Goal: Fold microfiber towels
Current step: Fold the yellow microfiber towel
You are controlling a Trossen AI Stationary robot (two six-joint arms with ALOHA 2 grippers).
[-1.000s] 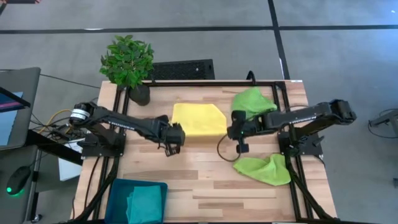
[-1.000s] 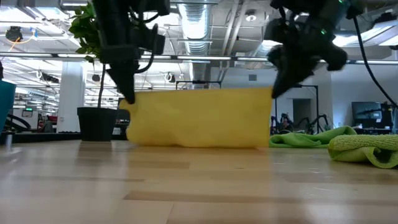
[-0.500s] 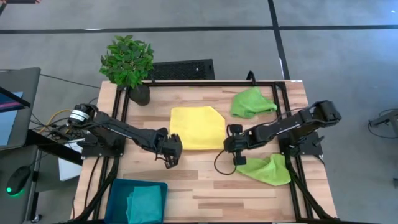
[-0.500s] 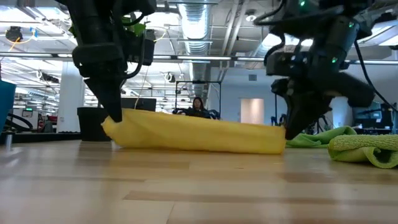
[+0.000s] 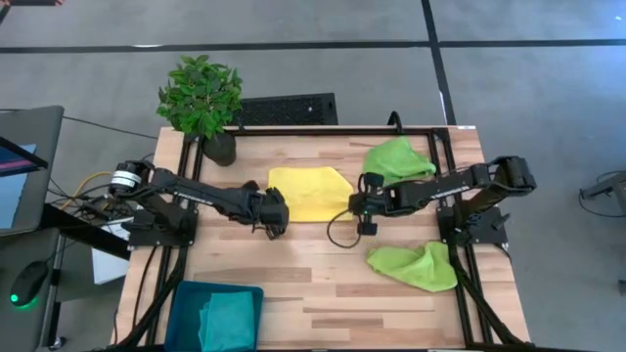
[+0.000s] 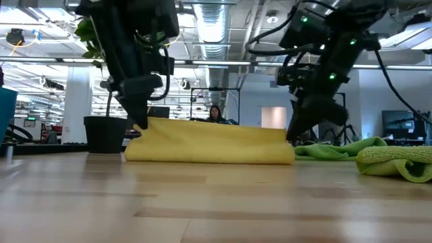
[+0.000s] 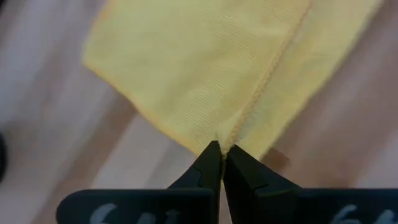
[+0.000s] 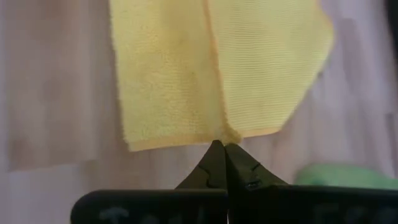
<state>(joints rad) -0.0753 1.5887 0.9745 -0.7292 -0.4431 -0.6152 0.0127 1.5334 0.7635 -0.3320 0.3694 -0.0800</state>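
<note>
The yellow towel (image 5: 311,191) lies low on the table's middle, its far part flat on the wood. My left gripper (image 5: 275,212) is shut on its near left corner and my right gripper (image 5: 363,202) on its near right corner. In the low view the yellow towel (image 6: 209,142) forms a low mound between my left gripper (image 6: 140,123) and my right gripper (image 6: 294,135). Two lime green towels lie crumpled, one at the far right (image 5: 396,159) and one at the near right (image 5: 416,266). A teal towel (image 5: 227,321) rests in the tray. My left gripper pinches the yellow towel's near left corner (image 7: 219,138) between its two fingertips, coming slanting from above and from the table's left. A hem runs away from the tips over another layer of the towel. The corner is raised a little; the rest lies on the table. My right gripper pinches the near right corner (image 8: 225,135) between its two fingertips, slanting down from the table's right. A hem runs from the tips across the cloth, with a second layer beside it. The corner stands slightly off the wood; the towel's far part lies flat.
A dark teal tray (image 5: 186,303) stands at the near left corner. A potted plant (image 5: 202,103) stands at the far left. A black cable loops in the air beside the right gripper. Bare wood stretches along the near middle (image 5: 323,293).
Both grippers have sunk with the yellow towel, first toward the table's near edge, then back toward the far edge. The towel hung as an upright sheet; now its far part lies on the table and the held near edge is carried back over it.
</note>
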